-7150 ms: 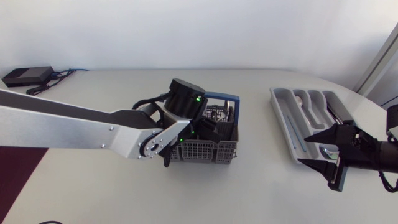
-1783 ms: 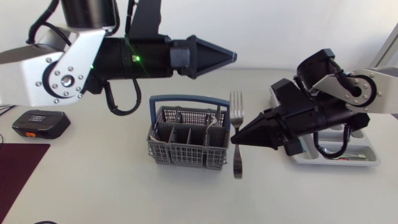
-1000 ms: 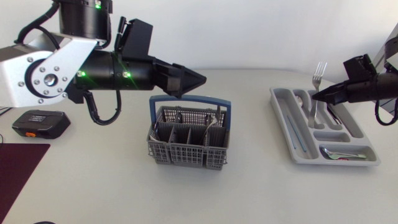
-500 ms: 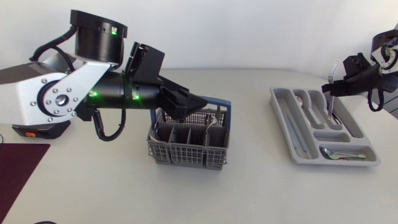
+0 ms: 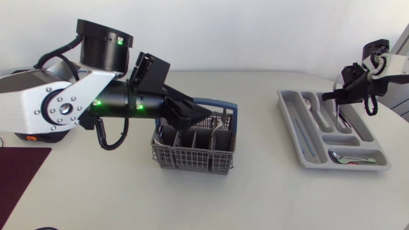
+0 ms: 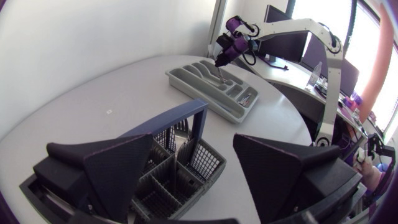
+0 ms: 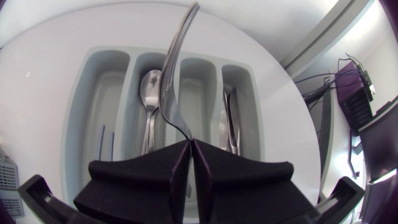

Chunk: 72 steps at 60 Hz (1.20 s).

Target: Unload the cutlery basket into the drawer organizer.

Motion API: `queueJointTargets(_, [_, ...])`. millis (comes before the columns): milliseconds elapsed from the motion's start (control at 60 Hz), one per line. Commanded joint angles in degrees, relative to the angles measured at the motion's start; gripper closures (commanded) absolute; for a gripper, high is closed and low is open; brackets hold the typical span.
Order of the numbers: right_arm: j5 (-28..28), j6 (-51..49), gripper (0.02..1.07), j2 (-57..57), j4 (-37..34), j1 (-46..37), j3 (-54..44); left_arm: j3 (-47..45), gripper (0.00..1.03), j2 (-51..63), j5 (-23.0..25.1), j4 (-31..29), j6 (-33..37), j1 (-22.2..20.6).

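The grey cutlery basket with a blue handle stands mid-table and holds several pieces of cutlery. My left gripper hovers open just over its handle; in the left wrist view its fingers straddle the basket. The grey drawer organizer lies at the right, with a spoon and knives in separate slots. Above its far end my right gripper is shut on a fork, which points ahead over the middle slots.
A small spoon lies in the organizer's front compartment and a thin blue item in its long side slot. A dark red mat covers the table's front left corner. A black device sits partly under my left arm.
My right gripper has carried the fork over the organizer's far end. The left gripper has risen above the basket's handle.
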Motion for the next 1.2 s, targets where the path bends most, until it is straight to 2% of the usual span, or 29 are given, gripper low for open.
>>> queueJointTargets(0, [1.38, 2.09, 0.96, 3.19, -0.69, 0.46, 2.39, -1.64, 0.13, -1.16, -0.1, -1.07, 1.62, -0.33])
queueJointTargets(483, [6.31, 2.88, 0.93, 16.55, -3.85, 1.43, 13.9, -2.52, 0.13, -2.39, -0.1, -2.04, 2.14, -0.86])
queueJointTargets(550, [6.57, 2.97, 0.88, 18.13, -4.47, 1.6, 15.57, -2.61, 0.13, -2.21, -0.27, -2.12, 2.14, -1.12])
queueJointTargets(600, [6.57, 2.97, 0.79, 18.75, -4.64, 1.86, 16.27, -2.79, 0.13, -2.21, -0.54, -2.12, 2.41, -1.21])
queueJointTargets(700, [6.48, 3.67, 0.5, 17.34, -4.03, 2.22, 15.4, -3.14, 0.13, -2.21, -1.59, -2.12, 3.11, -1.65])
queueJointTargets(783, [6.48, 3.67, 0.38, 13.83, -1.56, 2.57, 12.41, -3.4, 0.13, -2.21, -1.77, -2.04, 3.37, -1.74])
queueJointTargets(1000, [5.95, 2.88, 0.34, 1.96, 4.85, 3.1, 1.42, -4.81, 0.13, -2.13, -3.53, -1.24, 4.52, -2.44])
queueJointTargets(1183, [2.53, 1.56, 0.33, -7.62, 6.87, 3.27, -8.77, -7.71, 0.13, -1.95, -8.54, 2.97, 5.92, -5.25])
